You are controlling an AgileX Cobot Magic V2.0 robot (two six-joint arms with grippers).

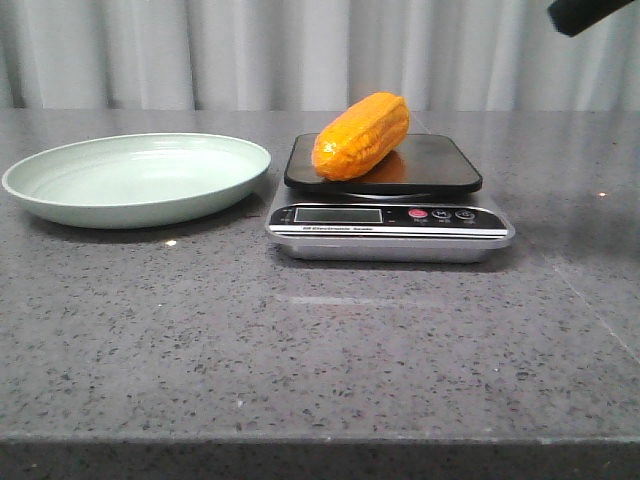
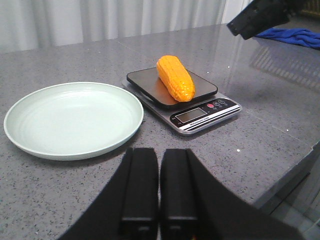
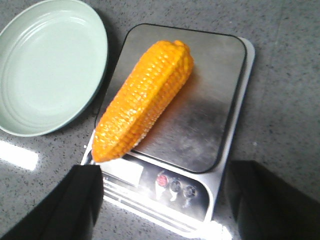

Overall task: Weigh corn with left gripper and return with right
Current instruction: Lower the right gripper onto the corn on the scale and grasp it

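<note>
The orange-yellow corn (image 1: 362, 136) lies aslant on the black platform of the scale (image 1: 440, 215), one end overhanging the platform's front left edge. It also shows in the left wrist view (image 2: 175, 78) and the right wrist view (image 3: 144, 100). My left gripper (image 2: 160, 187) is shut and empty, low over the table in front of the plate and scale. My right gripper (image 3: 162, 197) is open and empty, high up to the right of the scale, its fingers (image 3: 70, 202) wide apart. Only a dark bit of the right arm (image 1: 590, 14) shows in the front view.
A pale green plate (image 1: 60, 200) sits empty to the left of the scale, also in the left wrist view (image 2: 30, 145) and right wrist view (image 3: 20, 127). A blue cloth (image 2: 295, 36) lies far right. The table's front edge (image 1: 320, 438) is near.
</note>
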